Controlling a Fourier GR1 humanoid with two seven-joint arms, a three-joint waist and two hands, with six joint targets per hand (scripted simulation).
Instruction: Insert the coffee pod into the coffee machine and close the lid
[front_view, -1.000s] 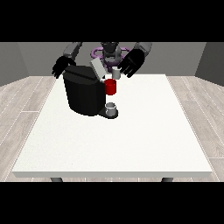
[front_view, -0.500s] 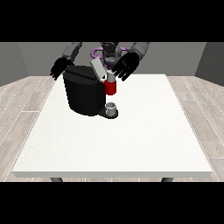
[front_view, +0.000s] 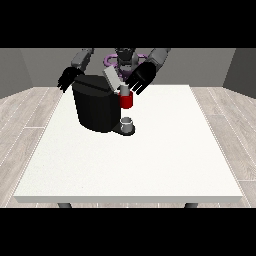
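White table (front_view: 150, 160) carries the black coffee machine (front_view: 97, 107) at its far left part, grey lid (front_view: 112, 79) tilted up, not closed. Hand at the view's right (front_view: 141, 79) still holds the grey coffee pod, just above the red brew head (front_view: 126, 100). Hand at the view's left (front_view: 69, 79) is open behind the machine. Small grey cup (front_view: 128, 123) sits on the drip base. Coffee pod (front_view: 123, 90) is at the top of the red part, seating hard to confirm.

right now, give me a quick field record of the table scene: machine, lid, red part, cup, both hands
machine: black coffee machine, on the white table, far left part
lid: grey lid, tilted up, open
red part: red holder at the machine's front
cup: small grey cup, below the red holder
hand at view's right: black hand, holding the grey coffee pod, beside the lid
hand at view's left: black hand, behind the machine, holding nothing
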